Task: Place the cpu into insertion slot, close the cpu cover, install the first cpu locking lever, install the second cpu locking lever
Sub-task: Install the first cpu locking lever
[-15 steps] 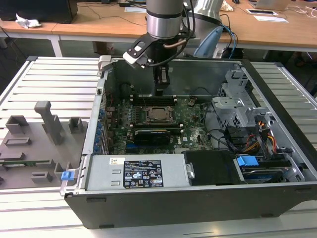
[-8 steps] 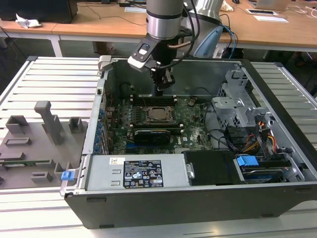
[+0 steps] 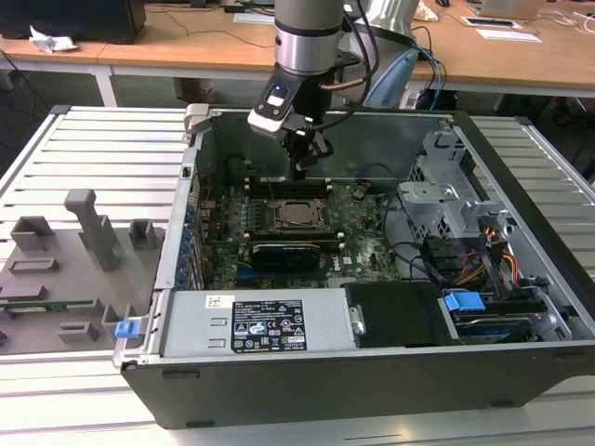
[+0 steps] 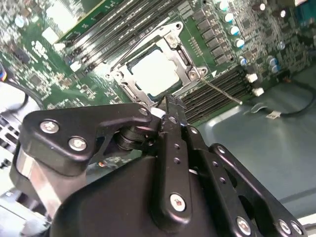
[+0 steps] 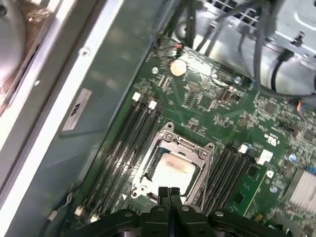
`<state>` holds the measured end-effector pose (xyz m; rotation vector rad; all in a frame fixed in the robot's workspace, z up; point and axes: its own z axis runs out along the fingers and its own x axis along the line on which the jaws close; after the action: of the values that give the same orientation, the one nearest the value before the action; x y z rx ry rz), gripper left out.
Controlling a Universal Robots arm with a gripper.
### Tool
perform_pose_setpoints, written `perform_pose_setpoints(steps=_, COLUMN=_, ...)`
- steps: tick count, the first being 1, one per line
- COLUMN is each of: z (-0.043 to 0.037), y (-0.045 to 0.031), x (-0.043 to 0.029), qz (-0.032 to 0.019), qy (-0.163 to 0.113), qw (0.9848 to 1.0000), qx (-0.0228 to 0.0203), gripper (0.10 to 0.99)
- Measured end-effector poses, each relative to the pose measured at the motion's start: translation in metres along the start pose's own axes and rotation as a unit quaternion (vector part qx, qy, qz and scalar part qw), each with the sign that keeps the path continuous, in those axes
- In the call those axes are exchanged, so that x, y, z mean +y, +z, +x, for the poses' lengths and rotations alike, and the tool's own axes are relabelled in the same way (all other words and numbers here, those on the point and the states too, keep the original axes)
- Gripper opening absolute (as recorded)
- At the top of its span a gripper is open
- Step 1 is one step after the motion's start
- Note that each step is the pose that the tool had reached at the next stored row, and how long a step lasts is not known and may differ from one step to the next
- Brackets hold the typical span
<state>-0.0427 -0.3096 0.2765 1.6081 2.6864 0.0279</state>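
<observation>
The cpu (image 3: 297,215) lies flat in its socket on the green motherboard (image 3: 358,237), its silvery top also clear in both wrist views (image 4: 153,74) (image 5: 170,170). The cpu cover (image 4: 183,59) (image 5: 186,146) rests down around it as a metal frame. One thin locking lever (image 4: 222,92) sticks out sideways from the socket's corner over the memory slots. My gripper (image 3: 302,170) (image 4: 171,102) (image 5: 170,191) hangs just above the socket's far edge, fingers shut together with nothing between them.
The board sits inside an open computer case (image 3: 521,177). A long black card (image 3: 284,253) lies in front of the socket, a power supply (image 3: 260,325) nearer still. A drive cage (image 3: 446,195) and cables (image 3: 465,265) crowd the exterior view's right. Grey fixtures (image 3: 84,246) stand outside at its left.
</observation>
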Motion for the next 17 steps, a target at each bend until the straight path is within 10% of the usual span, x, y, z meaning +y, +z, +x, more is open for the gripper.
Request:
perform_pose_setpoints(steps=8, z=0.0, y=0.0001, x=0.0, qz=0.0, qy=-0.086, qw=0.9963, qx=0.0018, gripper=0.106)
perform_pose_setpoints(steps=17, z=0.0, y=0.0013, x=-0.0001, qz=0.0001, qy=-0.209, qw=0.9778, qx=0.0043, gripper=0.106)
